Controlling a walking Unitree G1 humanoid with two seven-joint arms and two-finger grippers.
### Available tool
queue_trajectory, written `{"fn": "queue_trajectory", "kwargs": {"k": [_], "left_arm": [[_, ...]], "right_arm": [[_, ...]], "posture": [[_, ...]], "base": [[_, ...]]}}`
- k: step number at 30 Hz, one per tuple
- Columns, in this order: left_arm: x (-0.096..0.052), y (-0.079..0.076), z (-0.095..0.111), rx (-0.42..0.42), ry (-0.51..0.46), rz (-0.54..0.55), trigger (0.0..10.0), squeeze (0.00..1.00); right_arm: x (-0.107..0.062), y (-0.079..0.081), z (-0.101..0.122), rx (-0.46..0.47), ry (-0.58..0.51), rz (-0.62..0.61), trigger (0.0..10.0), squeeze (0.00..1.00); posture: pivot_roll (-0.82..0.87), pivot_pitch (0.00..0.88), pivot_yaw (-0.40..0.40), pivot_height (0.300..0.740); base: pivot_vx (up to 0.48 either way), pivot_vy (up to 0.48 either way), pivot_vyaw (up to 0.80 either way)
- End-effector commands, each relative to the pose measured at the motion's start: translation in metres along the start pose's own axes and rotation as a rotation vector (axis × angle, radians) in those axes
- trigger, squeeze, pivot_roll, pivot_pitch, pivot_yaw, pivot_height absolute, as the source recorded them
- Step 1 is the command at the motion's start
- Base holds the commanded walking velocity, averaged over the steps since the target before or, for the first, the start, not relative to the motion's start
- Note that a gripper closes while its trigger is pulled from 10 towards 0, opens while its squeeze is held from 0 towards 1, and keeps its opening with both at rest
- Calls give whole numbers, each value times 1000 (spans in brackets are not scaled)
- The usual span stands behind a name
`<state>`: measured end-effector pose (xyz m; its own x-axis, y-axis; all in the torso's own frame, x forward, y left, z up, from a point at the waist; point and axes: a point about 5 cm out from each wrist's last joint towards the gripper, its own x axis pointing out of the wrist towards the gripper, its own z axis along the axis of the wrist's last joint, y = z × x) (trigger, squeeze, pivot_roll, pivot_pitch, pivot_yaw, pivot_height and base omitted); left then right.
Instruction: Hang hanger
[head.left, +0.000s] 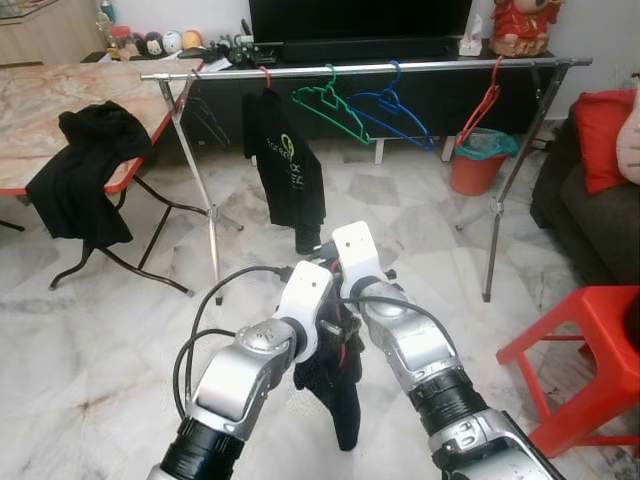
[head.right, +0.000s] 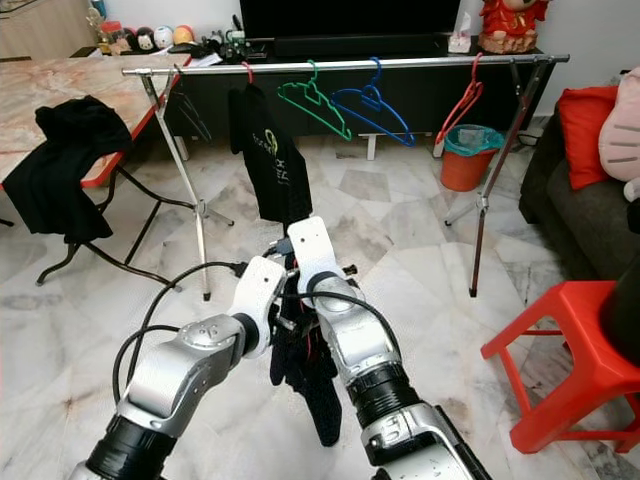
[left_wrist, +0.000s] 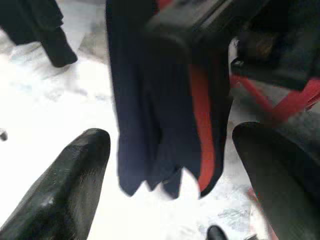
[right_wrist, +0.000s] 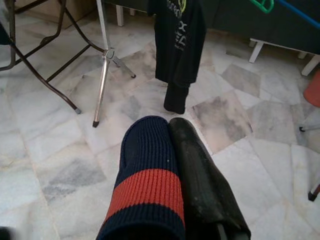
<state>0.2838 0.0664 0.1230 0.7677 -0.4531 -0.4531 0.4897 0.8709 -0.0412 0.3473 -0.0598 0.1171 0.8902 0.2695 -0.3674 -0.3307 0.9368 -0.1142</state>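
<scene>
Left eye view: both arms meet at lower centre, a dark garment (head.left: 335, 395) hanging between them; the rail (head.left: 400, 67) sits well apart at the top, so hanging is not yet done.
Left wrist view: left gripper (left_wrist: 175, 170) fingers apart, garment between.
Right wrist view: right gripper (right_wrist: 167, 165) fingers clamped on the garment's striped knit.

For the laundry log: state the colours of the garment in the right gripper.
Navy garment with a red stripe, clearest in the right wrist view.

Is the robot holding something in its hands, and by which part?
The right hand pinches a navy, red-striped knit garment by its upper edge. The left hand is open beside it.
</scene>
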Motion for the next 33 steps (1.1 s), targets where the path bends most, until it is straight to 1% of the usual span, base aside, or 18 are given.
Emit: {"fn": "queue_trajectory", "kwargs": {"k": [1, 2, 6, 8, 11, 13, 15, 16, 17, 20, 21, 22, 25, 28, 30, 31, 32, 33], "left_arm": [[-6, 2, 2, 23, -10, -16, 10000, 0], [-9, -2, 6, 38, -35, -43, 10000, 0], [-15, -3, 21, 25, -124, -58, 10000, 0], [-15, -3, 23, 24, -123, -61, 10000, 0], [-15, -2, 23, 28, -112, -56, 10000, 0], [-14, 1, 20, 20, -81, -11, 10000, 0], [-13, 5, 16, -5, -57, 39, 10000, 0], [-13, 5, 15, -9, -53, 46, 10000, 0], [-13, 4, 14, -12, -51, 42, 10000, 0], [-16, 0, 14, -1, -59, 2, 10000, 0], [-18, -5, 15, 16, -73, -52, 10000, 0], [-19, -7, 16, 24, -78, -73, 10000, 0], [-20, -8, 14, 36, -65, -92, 10000, 0], [-20, -6, 10, 39, -42, -76, 10000, 0], [-19, -5, 9, 34, -35, -65, 10000, 0], [-16, 0, 6, 4, -14, -20, 10000, 0], [-15, 1, 5, -6, -7, -6, 10000, 0], [-11, 2, 2, -47, 14, 14, 10000, 0]], "right_arm": [[1, -1, 13, 0, -53, 4, 10000, 0], [1, 0, 10, -3, -42, 9, 10000, 0], [2, 1, 4, -1, -23, 13, 10000, 0], [3, -1, 4, 6, -20, 5, 10000, 0], [3, -3, 5, 12, -25, -12, 10000, 0], [4, -6, 9, 16, -37, -25, 10000, 0], [4, -9, 13, 30, -51, -46, 10000, 0], [4, -9, 14, 36, -54, -53, 10000, 0], [4, -13, 15, 74, -57, -77, 10000, 0], [5, -20, 14, 110, -53, -126, 10000, 0], [5, -25, 13, 133, -51, -153, 10000, 0], [6, -27, 12, 142, -52, -163, 10000, 0], [6, -31, 14, 176, -61, -189, 10000, 0], [6, -34, 19, 205, -80, -201, 10000, 0], [5, -34, 20, 208, -84, -204, 10000, 0], [6, -34, 23, 214, -93, -209, 10000, 0], [6, -34, 24, 216, -96, -210, 10000, 0], [7, -33, 28, 218, -104, -205, 10000, 0]], "posture": [[-86, 0, 27, 740], [-86, 0, 27, 740], [-80, 0, 27, 740], [-76, 0, 27, 740], [-76, 0, 28, 740], [-79, 0, 29, 740], [-82, 0, 29, 740], [-82, 0, 29, 740], [-81, 0, 28, 740], [-76, 0, 26, 740], [-73, 0, 26, 740], [-70, 0, 25, 740], [-70, 0, 25, 740], [-70, 0, 24, 740], [-70, 0, 24, 740], [-70, 0, 24, 740], [-70, 0, 24, 740], [-72, 0, 25, 740]], "base": [[0, 0, 0], [0, 0, 0], [0, 0, 0], [0, 0, 0], [0, 0, 0], [0, 0, 0], [0, 0, 0], [0, 0, 0], [0, 0, 0], [0, 0, 0], [0, 0, 0], [0, 0, 0], [0, 0, 0], [0, 0, 0], [0, 0, 0], [0, 0, 0], [0, 0, 0], [0, 0, 0]]}}
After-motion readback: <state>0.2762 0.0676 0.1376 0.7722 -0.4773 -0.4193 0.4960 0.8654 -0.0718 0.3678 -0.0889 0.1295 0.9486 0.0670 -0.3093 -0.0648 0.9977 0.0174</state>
